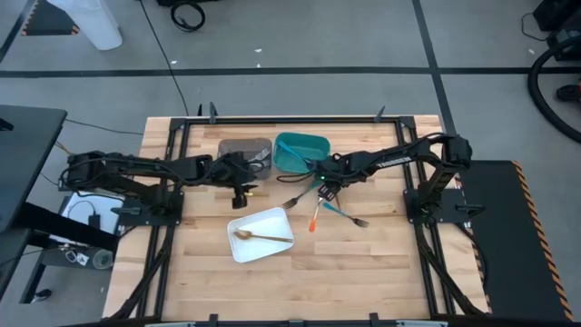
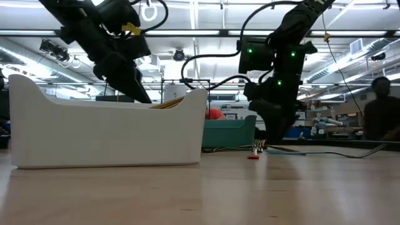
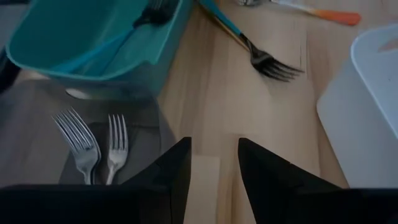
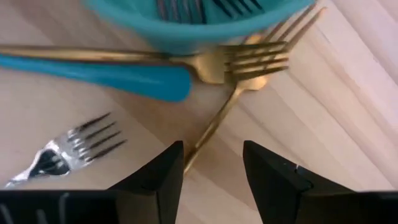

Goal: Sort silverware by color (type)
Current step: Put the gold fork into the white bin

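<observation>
My left gripper (image 3: 214, 146) is open and empty. It hovers over bare wood (image 1: 243, 191) between the grey bin and the white tray. My right gripper (image 4: 213, 149) is open too, low over the table (image 1: 324, 191) just in front of the teal bin (image 1: 301, 150). Two gold forks (image 4: 249, 62) lie crossed on the wood under it, and one thin handle (image 4: 208, 134) runs toward the gap between its fingers. A teal handle (image 4: 99, 74) and a silver fork (image 4: 87, 143) lie beside them. An orange-handled piece (image 1: 315, 218) and a teal-handled fork (image 1: 349, 216) lie nearer the near edge.
The grey bin (image 3: 93, 149) holds two silver forks. The teal bin (image 3: 93, 37) holds a teal-handled piece. The white tray (image 1: 261, 234), near the table's middle, holds a gold piece (image 1: 263, 238). In the low view its tall wall (image 2: 106, 134) blocks the left half. A person (image 2: 378, 112) stands behind the table.
</observation>
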Tool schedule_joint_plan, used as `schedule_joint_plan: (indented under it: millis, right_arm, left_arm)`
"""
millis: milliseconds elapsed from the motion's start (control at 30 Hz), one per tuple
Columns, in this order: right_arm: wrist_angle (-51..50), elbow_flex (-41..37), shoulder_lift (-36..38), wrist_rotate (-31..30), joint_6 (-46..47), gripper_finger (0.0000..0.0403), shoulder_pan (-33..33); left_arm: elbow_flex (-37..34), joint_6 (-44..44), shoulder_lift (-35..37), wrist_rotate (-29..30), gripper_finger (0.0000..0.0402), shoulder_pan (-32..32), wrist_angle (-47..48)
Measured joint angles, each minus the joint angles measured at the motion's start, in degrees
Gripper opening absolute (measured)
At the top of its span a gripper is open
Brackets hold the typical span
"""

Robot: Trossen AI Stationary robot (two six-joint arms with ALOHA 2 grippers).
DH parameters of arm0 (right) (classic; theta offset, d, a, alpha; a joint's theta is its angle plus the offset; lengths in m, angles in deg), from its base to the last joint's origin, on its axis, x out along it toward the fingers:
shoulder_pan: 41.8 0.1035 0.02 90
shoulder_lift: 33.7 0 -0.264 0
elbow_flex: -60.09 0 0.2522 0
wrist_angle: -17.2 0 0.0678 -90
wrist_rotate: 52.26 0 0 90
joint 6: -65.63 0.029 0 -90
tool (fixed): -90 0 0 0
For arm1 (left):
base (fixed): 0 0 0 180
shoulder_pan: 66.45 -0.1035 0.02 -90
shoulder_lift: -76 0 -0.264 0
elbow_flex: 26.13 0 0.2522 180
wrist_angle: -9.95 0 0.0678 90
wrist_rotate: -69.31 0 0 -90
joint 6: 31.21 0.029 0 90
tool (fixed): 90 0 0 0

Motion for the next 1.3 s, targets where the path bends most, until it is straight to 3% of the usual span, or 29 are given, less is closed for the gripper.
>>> schedule_joint_plan:
  millis: [367, 733, 867, 1167, 1300]
  right_arm:
    - [4.0, -5.1, 0.4, 0.0, 2.4, 0.0172, -1.0]
    - [0.7, -5.8, 1.2, 0.5, -0.3, 0.0166, -1.1]
    - [0.3, -5.9, 1.4, 1.9, -1.6, 0.0136, -1.2]
    - [-1.8, -5.9, 1.5, 7.5, -1.6, 0.0023, -1.3]
    - [-4.6, -5.9, 2.0, 8.6, -0.7, 0.0017, -1.1]
  left_arm:
    - [-0.4, -1.4, 0.3, -0.1, 0.0141, 0.1, 2.4]
    - [-0.4, -1.4, 0.3, -0.2, 0.0141, 0.1, 3.2]
    - [-0.4, -1.5, 0.3, -0.2, 0.0141, 0.1, 3.5]
    - [-0.4, -1.5, 0.3, -0.2, 0.0141, 0.1, 4.3]
    - [-0.4, -1.5, 0.3, -0.2, 0.0141, 0.1, 4.7]
